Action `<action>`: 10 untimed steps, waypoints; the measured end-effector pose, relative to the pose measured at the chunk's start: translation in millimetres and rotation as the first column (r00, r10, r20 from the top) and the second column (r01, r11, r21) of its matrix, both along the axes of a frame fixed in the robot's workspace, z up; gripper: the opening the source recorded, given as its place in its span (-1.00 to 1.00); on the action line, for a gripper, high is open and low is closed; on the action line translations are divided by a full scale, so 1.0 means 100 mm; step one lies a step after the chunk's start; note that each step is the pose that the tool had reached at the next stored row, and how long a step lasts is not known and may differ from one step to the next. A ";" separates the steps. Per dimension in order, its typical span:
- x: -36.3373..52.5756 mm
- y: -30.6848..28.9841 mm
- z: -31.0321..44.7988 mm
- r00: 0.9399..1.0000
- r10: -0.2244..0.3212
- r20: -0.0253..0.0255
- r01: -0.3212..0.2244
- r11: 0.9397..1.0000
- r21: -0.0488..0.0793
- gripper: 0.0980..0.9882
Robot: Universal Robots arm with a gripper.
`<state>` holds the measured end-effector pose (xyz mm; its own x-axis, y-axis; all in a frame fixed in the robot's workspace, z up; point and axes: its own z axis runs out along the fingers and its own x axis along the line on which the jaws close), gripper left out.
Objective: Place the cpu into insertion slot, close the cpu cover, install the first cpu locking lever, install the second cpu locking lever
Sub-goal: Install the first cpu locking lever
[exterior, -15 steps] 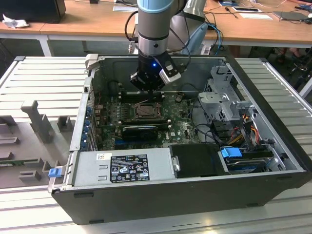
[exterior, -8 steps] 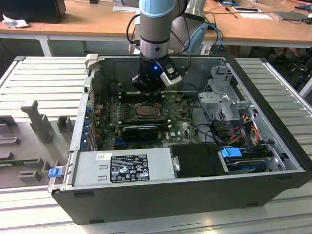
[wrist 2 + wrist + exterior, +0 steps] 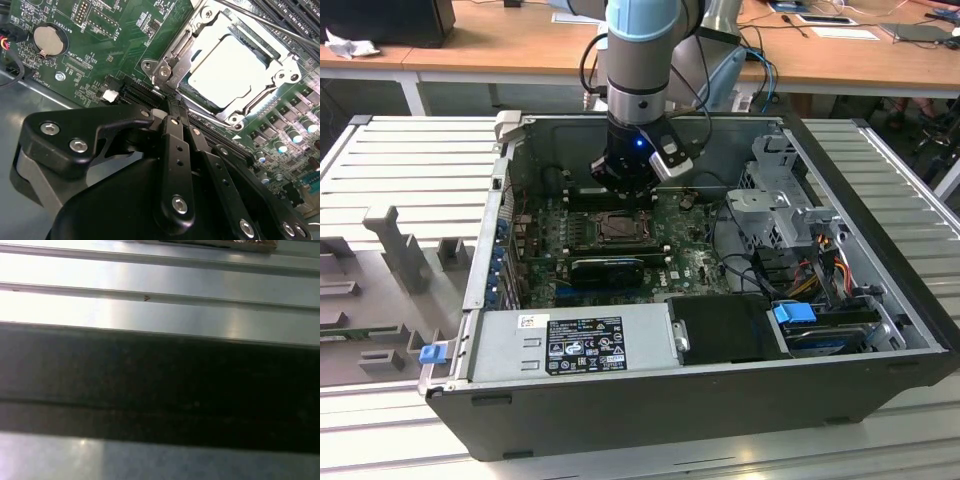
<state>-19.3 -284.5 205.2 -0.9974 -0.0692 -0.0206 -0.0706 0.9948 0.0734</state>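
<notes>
Gripper: black fingers (image 3: 175, 107) were drawn together and held nothing, with the gripper (image 3: 620, 182) low over the socket's far edge in the exterior view; in the second wrist view its tips met at the hinge corner of the cover
Cpu: pale square chip (image 3: 227, 70) already lay flat in the insertion slot (image 3: 617, 227), inside the open computer case (image 3: 880, 250) on the green motherboard (image 3: 125, 35)
Cpu cover: silvery frame (image 3: 280, 75) appeared folded down around the chip, its large opening showing the chip's face; I judged the cover closed, though whether it sat fully flat I could not tell
Locking levers: a thin wire rod (image 3: 270, 22) ran slantwise just past the far side of the socket; whether it was latched could not be told, and the other lever could not be made out
Progress: placing looked done and cover closing looked done or nearly so; both levers seemed left, as far as the views showed
Nearby: coin battery (image 3: 48, 40) sat well apart from the socket
</notes>
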 end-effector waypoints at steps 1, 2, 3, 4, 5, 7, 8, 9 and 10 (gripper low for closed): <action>0.000 0.000 0.000 1.000 0.000 0.000 0.000 1.000 0.000 -0.98; 0.000 0.001 -0.002 1.000 0.000 0.000 0.000 1.000 0.000 -0.98; 0.000 0.001 -0.002 1.000 0.000 0.000 0.000 1.000 0.000 -0.98; 0.001 0.001 -0.002 1.000 0.000 0.000 0.000 1.000 0.000 -0.98; 0.000 0.001 -0.003 1.000 0.000 0.000 0.000 1.000 0.000 -0.98; 0.000 0.001 -0.003 1.000 0.000 0.000 0.000 1.000 0.000 -0.98; 0.001 0.001 -0.004 1.000 0.000 0.000 0.000 1.000 0.000 -0.98; 0.001 0.001 -0.004 1.000 0.000 0.000 0.000 1.000 0.000 -0.98; 0.001 0.001 -0.005 1.000 0.000 0.000 0.000 1.000 0.000 -0.98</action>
